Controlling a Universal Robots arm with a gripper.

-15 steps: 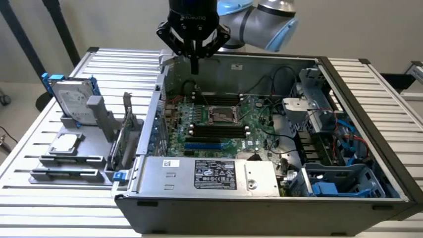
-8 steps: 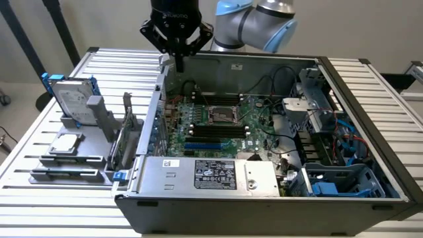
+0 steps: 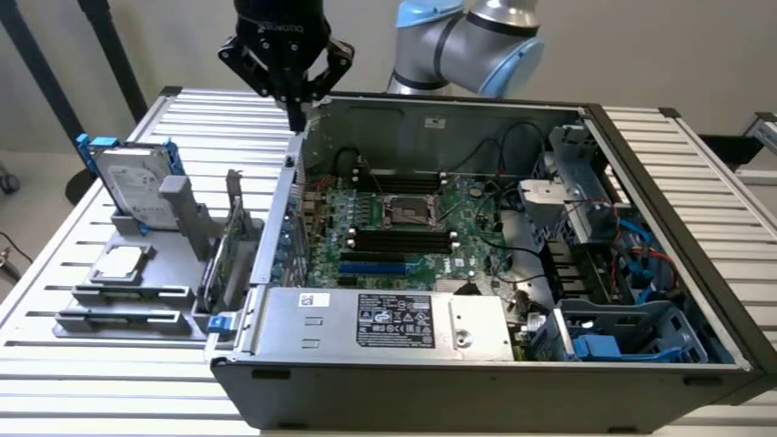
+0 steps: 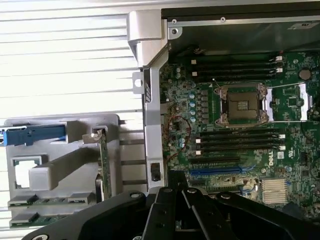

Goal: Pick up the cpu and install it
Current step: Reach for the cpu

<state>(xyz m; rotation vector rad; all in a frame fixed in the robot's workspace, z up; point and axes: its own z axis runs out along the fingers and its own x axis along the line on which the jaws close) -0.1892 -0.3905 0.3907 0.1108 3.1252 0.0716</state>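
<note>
closed gripper (image 4: 175, 195), holding nothing, hangs right at the top of the computer case (image 3: 287, 196) wall. the cpu (image 3: 118, 262) lies flat on the grey holder (image 3: 182, 218) beside the case, well apart, down toward the exterior view's left.

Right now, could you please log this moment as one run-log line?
end effector: shut, empty, near case wall | cpu: in grey holder | socket: open, empty

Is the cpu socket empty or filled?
Empty: the socket shows bare contacts, its cover is swung open, and the cpu lies outside the case.
</note>
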